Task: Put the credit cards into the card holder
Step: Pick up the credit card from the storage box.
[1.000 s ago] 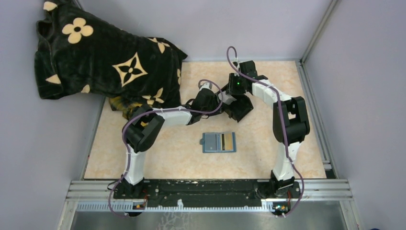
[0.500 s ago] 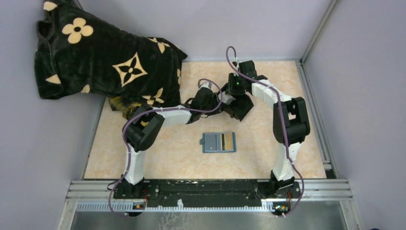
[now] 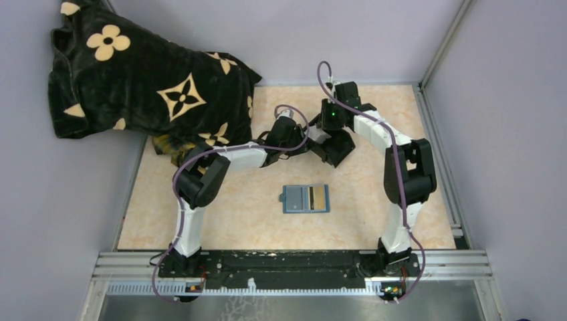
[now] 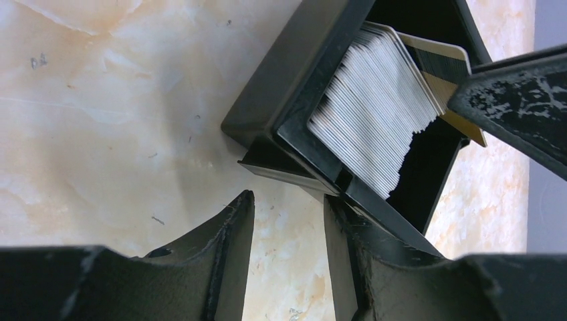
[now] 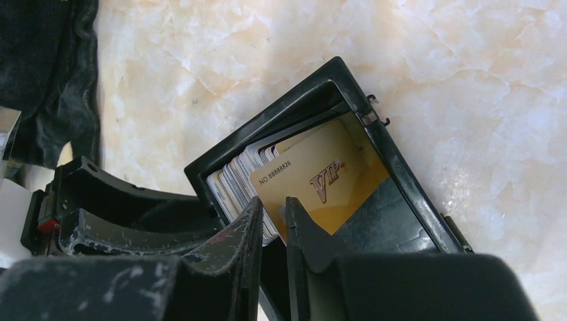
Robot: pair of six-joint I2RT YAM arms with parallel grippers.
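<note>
The blue card holder (image 3: 305,198) lies open on the table, tan slots showing, with both grippers apart from it. A black box (image 3: 336,148) behind it holds a stack of pale credit cards (image 4: 374,100), which also shows in the right wrist view (image 5: 231,177). My right gripper (image 5: 271,204) reaches into the box (image 5: 267,120), its jaws closed to a narrow gap on the lower edge of a gold VIP card (image 5: 321,180). That card stands out from the stack (image 4: 444,60). My left gripper (image 4: 287,200) is open and empty, with its right finger against the box's outer wall (image 4: 294,73).
A black blanket (image 3: 147,87) with cream flower prints is heaped at the back left and spills over the table edge; it also shows in the right wrist view (image 5: 40,67). Walls and a metal frame (image 3: 438,134) bound the marbled table.
My left wrist has shifted slightly towards the back at the black box. The card holder has not moved.
</note>
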